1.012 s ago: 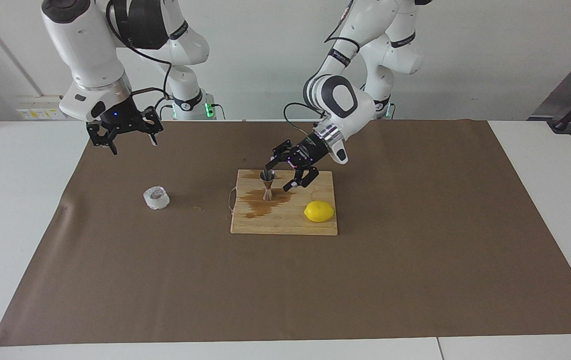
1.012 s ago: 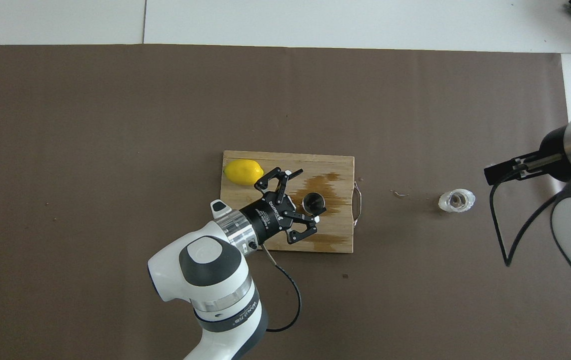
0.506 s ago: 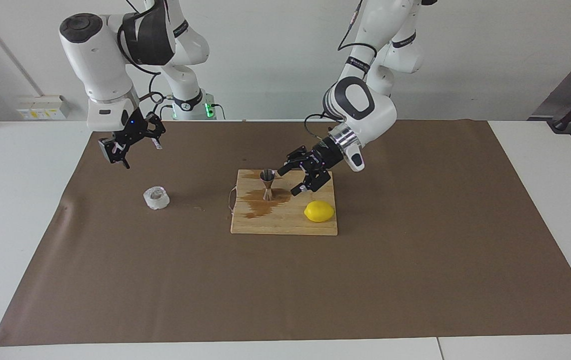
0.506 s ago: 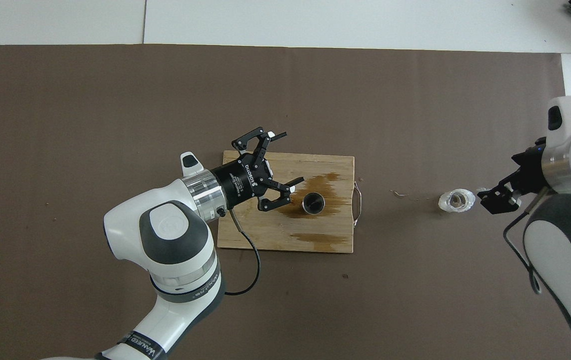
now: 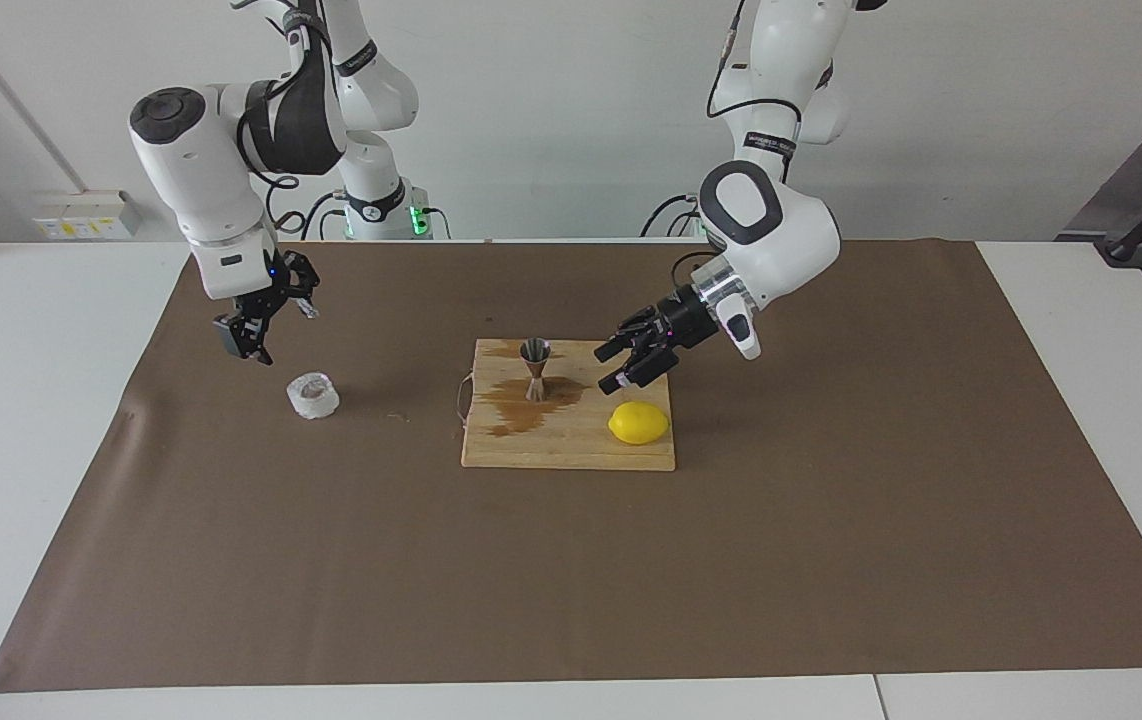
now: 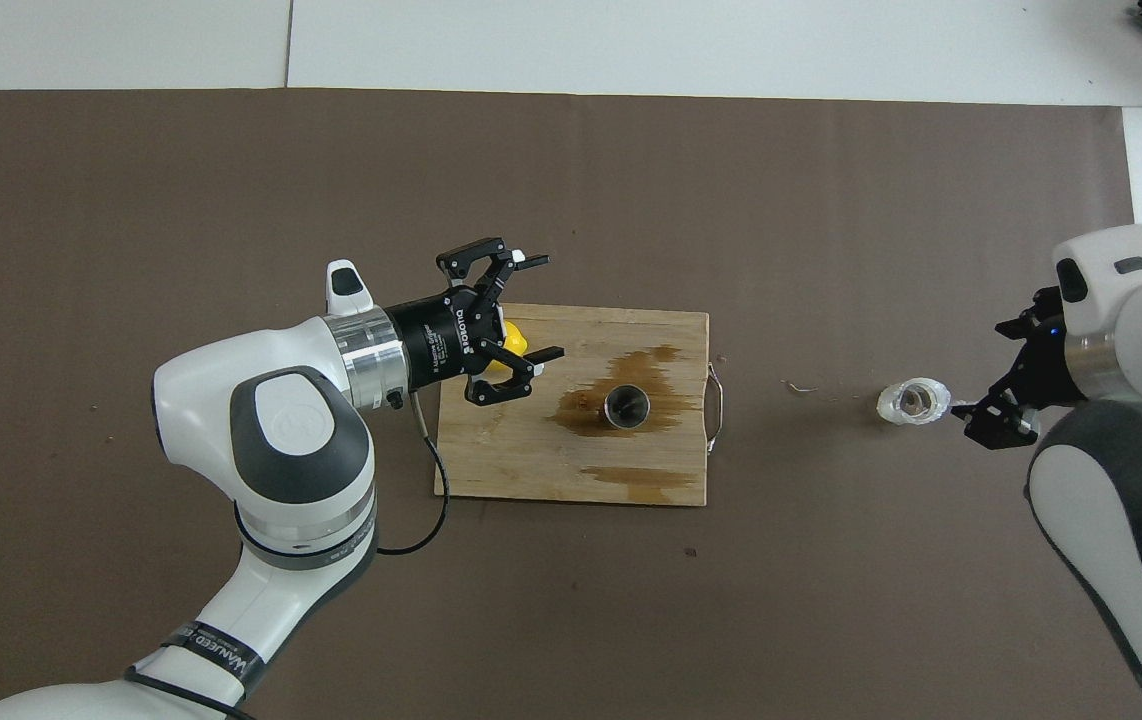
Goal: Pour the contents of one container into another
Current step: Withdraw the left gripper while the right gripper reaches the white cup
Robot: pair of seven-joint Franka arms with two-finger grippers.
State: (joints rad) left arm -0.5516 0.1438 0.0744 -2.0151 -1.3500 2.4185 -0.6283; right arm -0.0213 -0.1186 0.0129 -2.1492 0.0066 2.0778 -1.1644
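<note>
Flanking jigger on stained board: lemon, spread left end effector.

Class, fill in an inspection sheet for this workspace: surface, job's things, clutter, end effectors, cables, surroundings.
Surface: brown mat on a white table; cutting board wet with brown stains.
Job's things: whitish cup upright on the mat; steel jigger upright on the board.
Clutter: lemon on the board.
End effectors: left end effector open over the board above the lemon; right end effector open just above the cup, toward the robots.
Cables: black cable looping off the left wrist.
Surroundings: white wall; white box on it, dark frame at the facing view's right edge.
</note>
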